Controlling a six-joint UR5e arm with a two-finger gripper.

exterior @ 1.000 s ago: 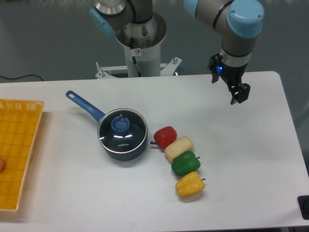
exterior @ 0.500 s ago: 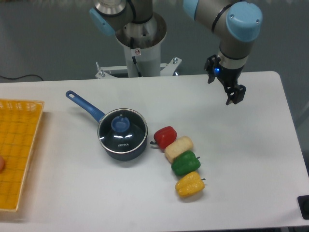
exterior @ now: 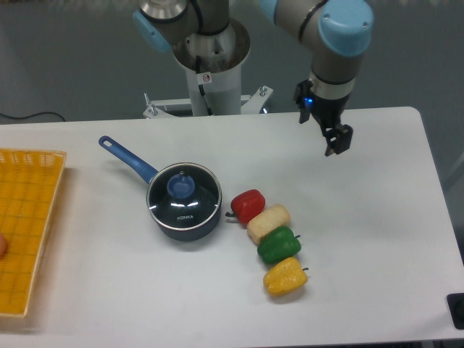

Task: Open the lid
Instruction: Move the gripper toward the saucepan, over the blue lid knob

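The lid (exterior: pixel 184 197) is a round clear glass lid with a metal rim, a blue centre knob (exterior: pixel 180 186) and white "KONKA" lettering. It sits closed on a dark blue long-handled saucepan (exterior: pixel 129 161) left of the table's middle. My gripper (exterior: pixel 330 138) hangs above the back right of the table, far to the right of the lid. Its fingers point down, appear open and hold nothing.
A row of toy vegetables lies right of the pan: a red pepper (exterior: pixel 249 204), a pale piece (exterior: pixel 268 222), a green pepper (exterior: pixel 278 244) and a yellow pepper (exterior: pixel 284 276). A yellow basket (exterior: pixel 29 217) stands at the left edge. The robot base (exterior: pixel 210 80) stands behind the table.
My gripper has moved left and slightly toward the back of the table, closer to the pan's side. The lid, pan and vegetables have not moved.
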